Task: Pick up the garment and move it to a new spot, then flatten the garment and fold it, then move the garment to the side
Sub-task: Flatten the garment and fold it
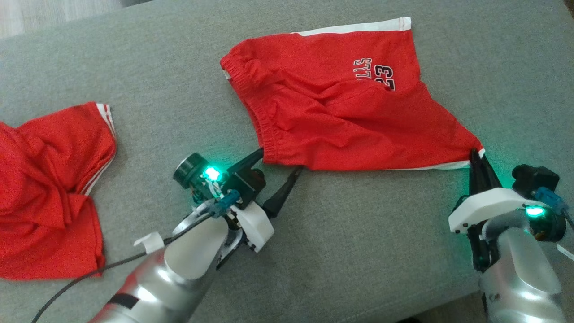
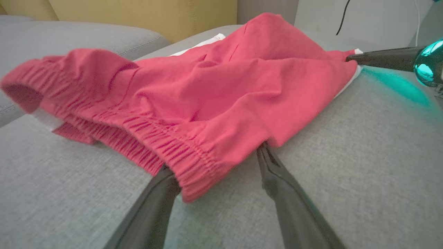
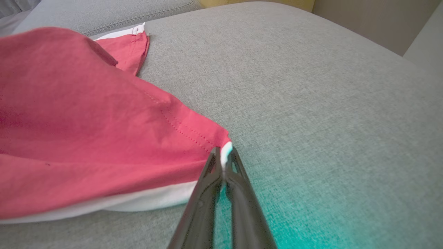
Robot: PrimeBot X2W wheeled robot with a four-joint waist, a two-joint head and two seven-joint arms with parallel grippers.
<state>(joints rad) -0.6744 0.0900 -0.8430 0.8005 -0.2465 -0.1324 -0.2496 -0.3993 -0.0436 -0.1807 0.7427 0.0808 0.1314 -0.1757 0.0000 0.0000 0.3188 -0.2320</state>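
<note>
The garment [image 1: 341,107] is a pair of red shorts with white trim and a printed number, lying spread but wrinkled on the grey cushion [image 1: 358,233]. My left gripper [image 1: 280,162] stands open at the near waistband corner. In the left wrist view that corner [image 2: 193,183] hangs between the two fingers of this gripper [image 2: 214,159], whose tips are tucked at the cloth's edge. My right gripper [image 1: 474,154] is shut on the white-trimmed hem corner of the leg, pulling the shorts [image 3: 86,121] to a point at its tips [image 3: 224,152]. Its dark finger also shows in the left wrist view [image 2: 349,58].
A second red garment [image 1: 49,188] with white stripes lies crumpled at the left edge of the cushion. A yellow backrest [image 2: 138,14] stands beyond the shorts [image 2: 221,90]. A dark cable [image 1: 67,291] trails from my left forearm.
</note>
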